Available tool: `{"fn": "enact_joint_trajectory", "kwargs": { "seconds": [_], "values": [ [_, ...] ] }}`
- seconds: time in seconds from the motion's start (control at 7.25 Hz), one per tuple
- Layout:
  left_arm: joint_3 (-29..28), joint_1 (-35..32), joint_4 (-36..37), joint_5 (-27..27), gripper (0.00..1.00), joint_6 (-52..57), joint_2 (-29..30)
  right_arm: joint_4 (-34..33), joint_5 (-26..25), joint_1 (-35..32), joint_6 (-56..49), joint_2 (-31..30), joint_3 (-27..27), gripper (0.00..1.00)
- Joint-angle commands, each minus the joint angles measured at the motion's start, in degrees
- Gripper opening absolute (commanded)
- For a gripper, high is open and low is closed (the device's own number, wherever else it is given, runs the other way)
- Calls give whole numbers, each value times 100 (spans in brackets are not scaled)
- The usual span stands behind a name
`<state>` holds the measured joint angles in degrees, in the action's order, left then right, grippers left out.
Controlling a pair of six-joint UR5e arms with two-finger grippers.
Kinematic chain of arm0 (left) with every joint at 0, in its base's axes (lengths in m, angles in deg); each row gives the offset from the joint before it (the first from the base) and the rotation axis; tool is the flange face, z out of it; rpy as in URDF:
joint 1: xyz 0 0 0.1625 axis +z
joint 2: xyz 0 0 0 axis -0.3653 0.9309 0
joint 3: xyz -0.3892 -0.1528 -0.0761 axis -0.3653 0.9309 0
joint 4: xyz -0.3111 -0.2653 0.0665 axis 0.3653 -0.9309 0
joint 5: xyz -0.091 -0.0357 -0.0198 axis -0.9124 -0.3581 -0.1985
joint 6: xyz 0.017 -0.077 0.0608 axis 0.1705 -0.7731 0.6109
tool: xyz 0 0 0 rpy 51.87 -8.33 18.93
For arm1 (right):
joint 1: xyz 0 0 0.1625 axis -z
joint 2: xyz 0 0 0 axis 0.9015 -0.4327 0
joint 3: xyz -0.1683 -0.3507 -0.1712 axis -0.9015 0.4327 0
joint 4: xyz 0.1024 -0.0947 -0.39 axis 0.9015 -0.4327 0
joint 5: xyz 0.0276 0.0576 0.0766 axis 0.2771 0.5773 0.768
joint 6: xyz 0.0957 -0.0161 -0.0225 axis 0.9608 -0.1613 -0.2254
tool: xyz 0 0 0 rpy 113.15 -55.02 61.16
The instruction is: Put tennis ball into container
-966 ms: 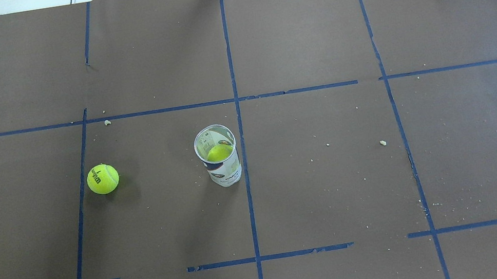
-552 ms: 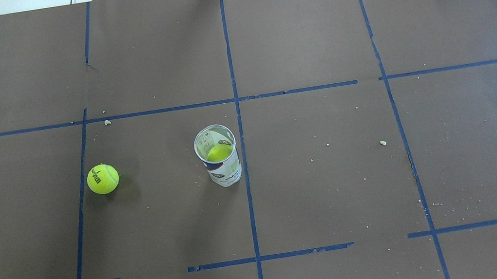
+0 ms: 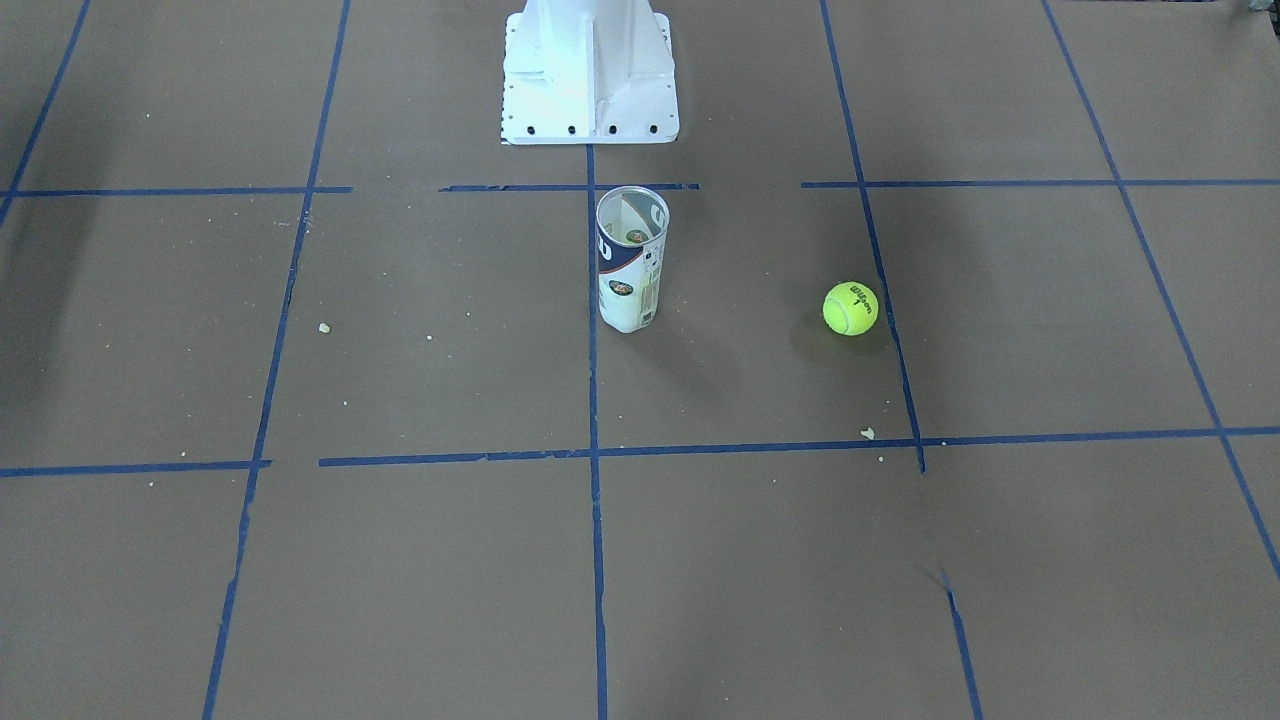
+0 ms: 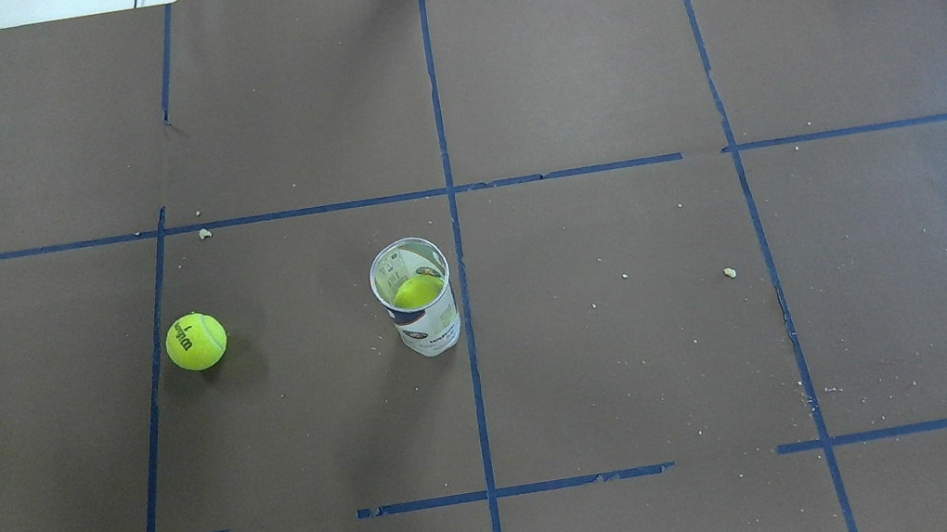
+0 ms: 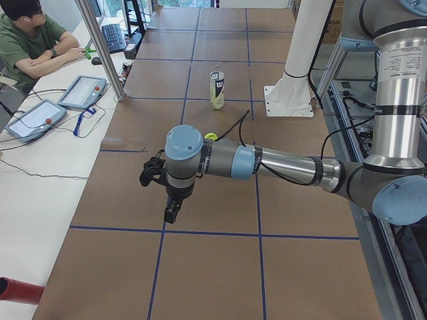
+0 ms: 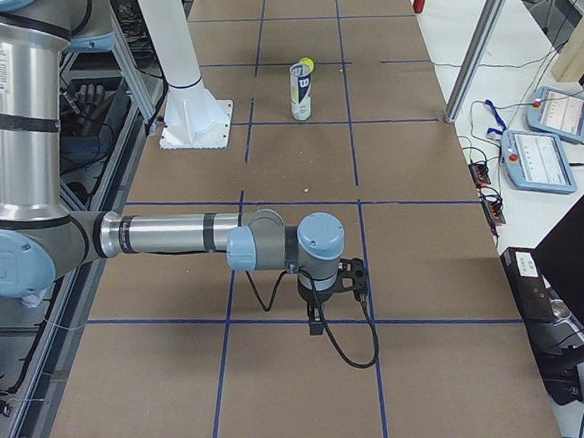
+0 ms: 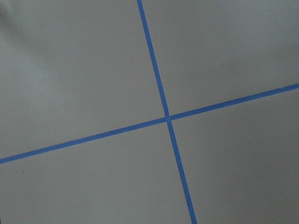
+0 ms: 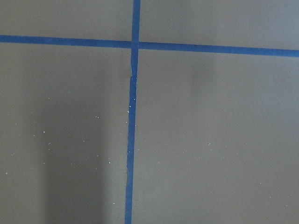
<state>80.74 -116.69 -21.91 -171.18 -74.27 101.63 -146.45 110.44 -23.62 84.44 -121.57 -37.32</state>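
The tennis ball [image 4: 196, 341] lies loose on the brown paper, left of the container [image 4: 415, 298]; it also shows in the front view [image 3: 850, 308]. The container [image 3: 632, 260] stands upright and open, with another yellow-green ball [image 4: 419, 291] inside it. Neither gripper appears in the overhead or front view. In the side views the left gripper [image 5: 153, 176] and right gripper [image 6: 348, 275] hover over bare paper far from both objects, and I cannot tell whether they are open or shut. Both wrist views show only paper and blue tape.
The white pedestal base [image 3: 590, 70] stands at the bottom edge of the overhead view. Blue tape lines divide the paper into squares, with small crumbs scattered about. An operator [image 5: 30, 40] sits at a side table with tablets [image 5: 83, 90].
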Motion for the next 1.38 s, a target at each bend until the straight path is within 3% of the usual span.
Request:
{"fn": "enact_joint_trajectory", "kwargs": {
  "seconds": [0.0, 0.28, 0.55, 0.69, 0.83, 1.1, 1.24],
  "values": [
    [-220, -2, -656, -35, 100, 10, 19, 0, 0, 0, 0, 9, 0, 100],
    [-151, 304, -703, -35, 100, -732, 62, 0, 0, 0, 0, 0, 0, 100],
    [95, 1547, -1121, 17, 100, -2947, 80, 0, 0, 0, 0, 9, 0, 100],
    [113, 2093, -1856, 44, 100, -4274, 98, 0, 0, 0, 0, 0, 0, 100],
    [305, 2656, -2176, 322, 100, -5332, 132, 0, 0, 0, 0, 9, 0, 100],
    [483, 3955, -2162, 1409, 100, -6829, 447, 0, 0, 0, 0, 0, 0, 100],
    [448, 4397, -2118, 1685, 100, -7376, 684, 0, 0, 0, 0, 9, 0, 100]
  ]
}}
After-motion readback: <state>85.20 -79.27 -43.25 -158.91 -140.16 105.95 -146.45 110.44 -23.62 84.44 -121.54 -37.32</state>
